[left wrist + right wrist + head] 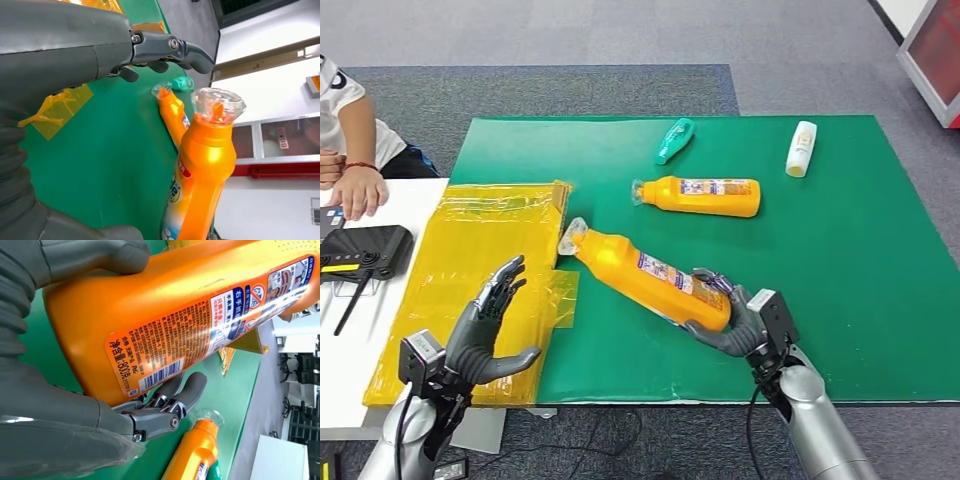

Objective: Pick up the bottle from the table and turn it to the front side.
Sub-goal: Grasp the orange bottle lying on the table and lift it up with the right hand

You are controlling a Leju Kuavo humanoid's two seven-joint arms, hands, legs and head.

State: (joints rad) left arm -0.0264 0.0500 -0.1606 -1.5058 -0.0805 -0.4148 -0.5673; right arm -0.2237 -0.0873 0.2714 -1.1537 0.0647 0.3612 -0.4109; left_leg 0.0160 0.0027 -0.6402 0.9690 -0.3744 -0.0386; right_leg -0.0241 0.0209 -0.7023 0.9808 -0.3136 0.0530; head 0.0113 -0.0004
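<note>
Orange bottle [652,277] gripped by right hand [737,322] fingers [177,400]; left hand [484,325] fingers [503,282] spread, empty

Right hand [731,322] grips the base of the near orange bottle [652,277], whose neck points toward ten o'clock. At twelve o'clock the second orange bottle [701,196] lies crosswise on the green mat [848,280], blocking the forward lane. Teal bottle [674,140] and white bottle [801,148] lie beyond it. Bare mat stretches at three o'clock. Left hand [490,325] hovers with fingers apart at nine o'clock over the yellow sheet [463,260].
</note>
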